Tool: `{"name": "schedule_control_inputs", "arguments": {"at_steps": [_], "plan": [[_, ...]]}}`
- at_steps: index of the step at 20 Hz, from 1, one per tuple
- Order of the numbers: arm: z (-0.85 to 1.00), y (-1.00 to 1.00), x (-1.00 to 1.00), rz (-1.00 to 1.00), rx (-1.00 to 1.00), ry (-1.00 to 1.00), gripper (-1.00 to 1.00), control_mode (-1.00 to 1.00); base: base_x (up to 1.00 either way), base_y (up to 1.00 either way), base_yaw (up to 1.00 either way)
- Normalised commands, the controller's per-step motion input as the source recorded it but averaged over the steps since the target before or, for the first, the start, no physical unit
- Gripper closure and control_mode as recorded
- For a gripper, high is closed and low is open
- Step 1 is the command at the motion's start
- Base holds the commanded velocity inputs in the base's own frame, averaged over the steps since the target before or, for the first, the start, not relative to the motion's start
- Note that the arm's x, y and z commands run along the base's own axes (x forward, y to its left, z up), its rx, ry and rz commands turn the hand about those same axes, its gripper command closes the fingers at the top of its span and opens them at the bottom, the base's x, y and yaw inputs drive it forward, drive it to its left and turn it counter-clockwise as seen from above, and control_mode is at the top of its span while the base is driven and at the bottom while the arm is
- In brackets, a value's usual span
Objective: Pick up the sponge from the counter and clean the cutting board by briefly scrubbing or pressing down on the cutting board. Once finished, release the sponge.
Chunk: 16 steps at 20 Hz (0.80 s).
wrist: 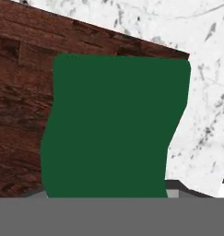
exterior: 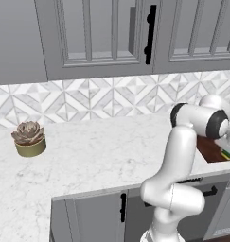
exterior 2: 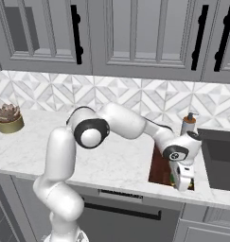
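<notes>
On the left base view: the arm reaches far right, its gripper (exterior: 228, 142) low over the cutting board (exterior: 212, 149) at the counter (exterior: 102, 151) edge; a green-yellow sliver of the sponge (exterior: 227, 154) lies under it — the potted plant (exterior: 29, 138) stands well apart
Right base view: wrist bent down at the board's near corner, just beside the sink (exterior 2: 221, 158) and soap bottle (exterior 2: 188, 124)
Hand view: green sponge top fills the centre, on wood, close enough for pressing — the scrub step, I judge
Grip: fingers hidden; cannot tell how wide they stand or whether they hold the sponge
</notes>
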Motion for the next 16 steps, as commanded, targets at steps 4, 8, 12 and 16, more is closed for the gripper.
{"name": "schedule_control_inputs", "arguments": {"at_steps": [4, 8, 12, 16], "plan": [[0.07, 1.00, 0.27, -0.11, -0.04, -0.02, 1.00, -1.00, 0.00, 0.00, 0.00], [0.25, 0.80, 0.61, -0.17, -0.03, 0.03, 1.00, -1.00, 0.00, 0.00, 0.00], [-0.41, 0.14, 0.38, -0.01, -0.01, 0.03, 1.00, -1.00, 0.00, 0.00, 0.00], [-0.42, -0.19, 0.27, 0.00, 0.00, 0.00, 1.00, -1.00, 0.00, 0.00, 0.00]]}}
